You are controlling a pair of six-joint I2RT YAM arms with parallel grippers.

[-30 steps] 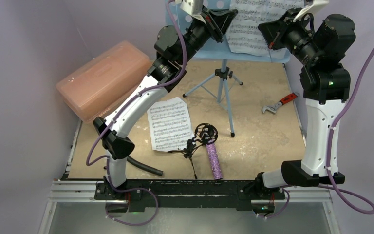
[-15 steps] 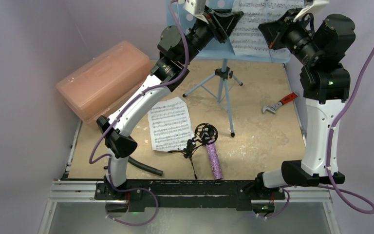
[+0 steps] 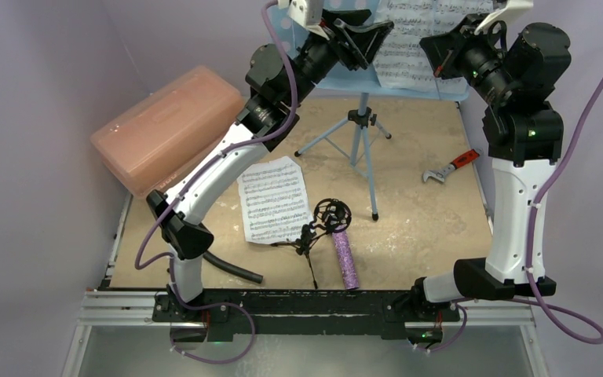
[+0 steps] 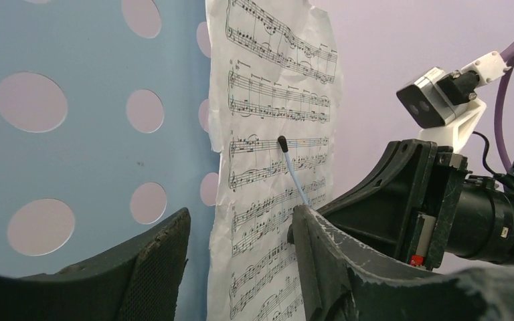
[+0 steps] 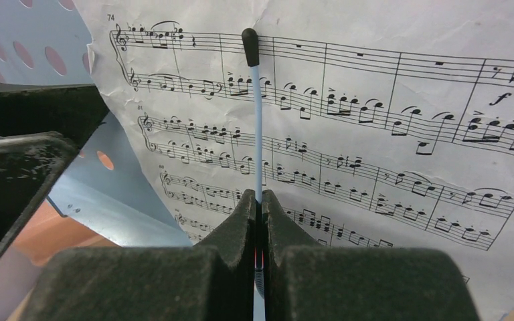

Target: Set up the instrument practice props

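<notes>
The light blue perforated music stand (image 3: pixel 359 129) stands on its tripod at the back of the table. A white sheet-music page (image 4: pixel 274 100) rests upright on its desk (image 4: pixel 94 134). My left gripper (image 4: pixel 241 217) is open, its jaws on either side of the page's left edge and not touching it. My right gripper (image 5: pixel 258 200) is shut on the stand's thin blue page-holder wire (image 5: pixel 257 120), which lies across the page. A second page (image 3: pixel 273 200) lies flat on the table. The glittery purple microphone (image 3: pixel 345 258) lies beside the small black mic stand (image 3: pixel 326 220).
A pink translucent box (image 3: pixel 169 126) sits at the left edge. A black hose (image 3: pixel 232 267) lies near the left arm's base. A red-handled wrench (image 3: pixel 449 166) lies at the right. Both grippers crowd the stand's desk at the back.
My left gripper has opened and let go of the page on the stand. The page has shifted slightly right. My right gripper has stayed shut on the wire.
</notes>
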